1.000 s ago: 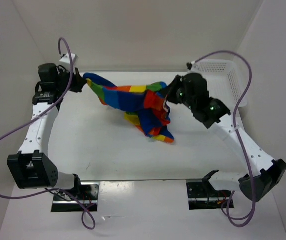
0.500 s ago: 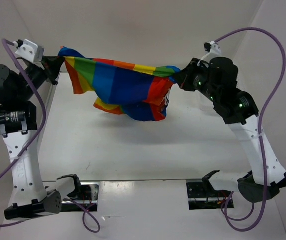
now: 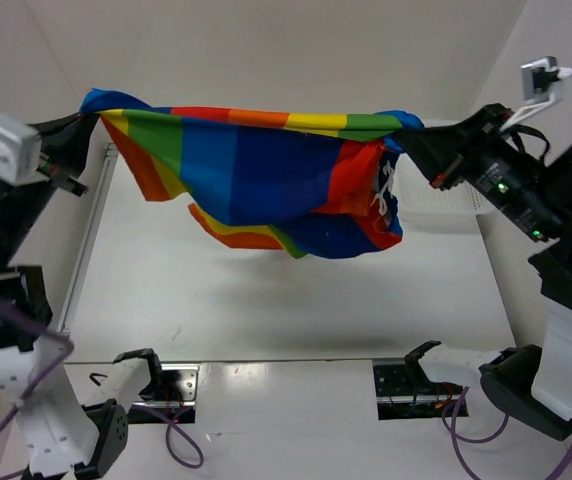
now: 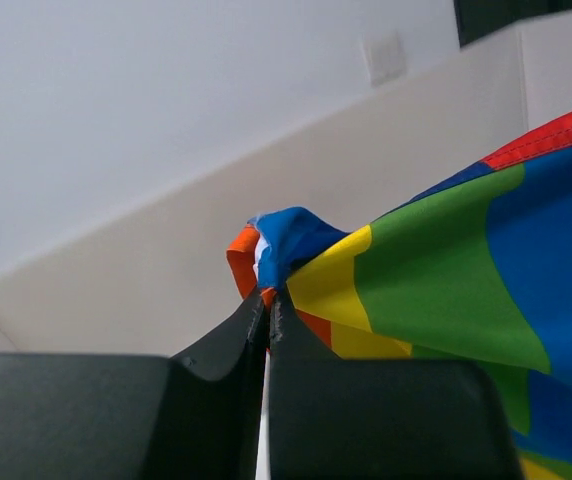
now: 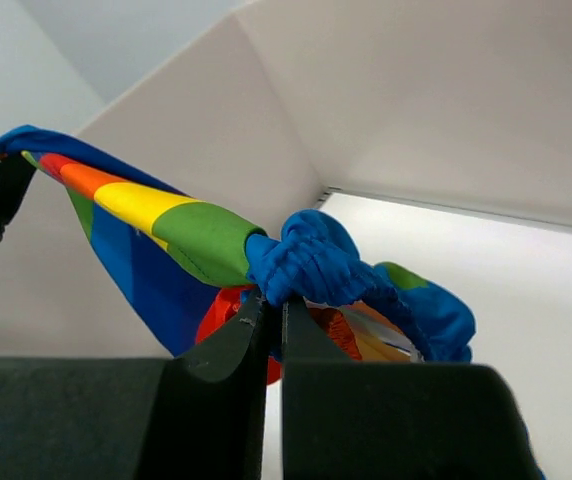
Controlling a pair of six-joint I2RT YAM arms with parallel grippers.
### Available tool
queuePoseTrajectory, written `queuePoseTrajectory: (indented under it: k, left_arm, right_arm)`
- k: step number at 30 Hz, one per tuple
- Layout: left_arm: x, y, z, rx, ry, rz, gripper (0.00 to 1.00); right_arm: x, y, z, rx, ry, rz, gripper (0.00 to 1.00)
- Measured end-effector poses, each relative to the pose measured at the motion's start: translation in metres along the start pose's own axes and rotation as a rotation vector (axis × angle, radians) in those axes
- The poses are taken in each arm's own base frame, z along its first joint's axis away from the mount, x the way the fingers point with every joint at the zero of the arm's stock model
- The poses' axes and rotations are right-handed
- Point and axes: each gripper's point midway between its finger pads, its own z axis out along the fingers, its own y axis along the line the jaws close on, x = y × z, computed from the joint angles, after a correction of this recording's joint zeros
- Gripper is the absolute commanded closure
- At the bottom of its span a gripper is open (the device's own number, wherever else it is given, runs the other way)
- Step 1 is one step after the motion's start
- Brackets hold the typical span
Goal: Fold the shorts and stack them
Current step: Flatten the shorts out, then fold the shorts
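Observation:
The rainbow-striped shorts (image 3: 256, 165) hang stretched in the air between both arms, well above the table. My left gripper (image 3: 88, 108) is shut on their left corner (image 4: 276, 255), pinching bunched blue and orange cloth. My right gripper (image 3: 411, 135) is shut on the blue elastic waistband (image 5: 311, 260) at the right end. The white drawstring (image 3: 381, 190) dangles by the red stripe. The lower part of the shorts sags in a fold toward the middle.
A white mesh basket (image 3: 446, 205) sits at the table's far right, partly hidden behind the right arm. White walls enclose the table (image 3: 266, 300) on three sides. The arm bases stand at the near edge.
Both arms have risen and pulled apart, lifting the shorts off the table and stretching them wide. The cloth went from a crumpled heap to a hanging sheet.

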Motion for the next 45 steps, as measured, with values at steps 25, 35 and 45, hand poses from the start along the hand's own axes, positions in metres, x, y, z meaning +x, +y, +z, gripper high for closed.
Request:
queuePoseTrajectory:
  k: [25,35,45]
  left_arm:
    - [0.164,0.022,0.022,-0.125,0.296,-0.208,1.0]
    - [0.386,0.002,0.035,-0.074,0.711,-0.461,1.0]
    - [0.447,0.006,0.036,-0.105,0.808,-0.494,1.0]
  right_arm:
    - [0.161,-0.119,0.053,0.326,0.282,0.109,0.97]
    - [0.318,-0.304,0.174,0.606,0.569,0.229,1.0]
    - [0.355,-0.358,0.254,0.58,0.609,0.225,0.97]
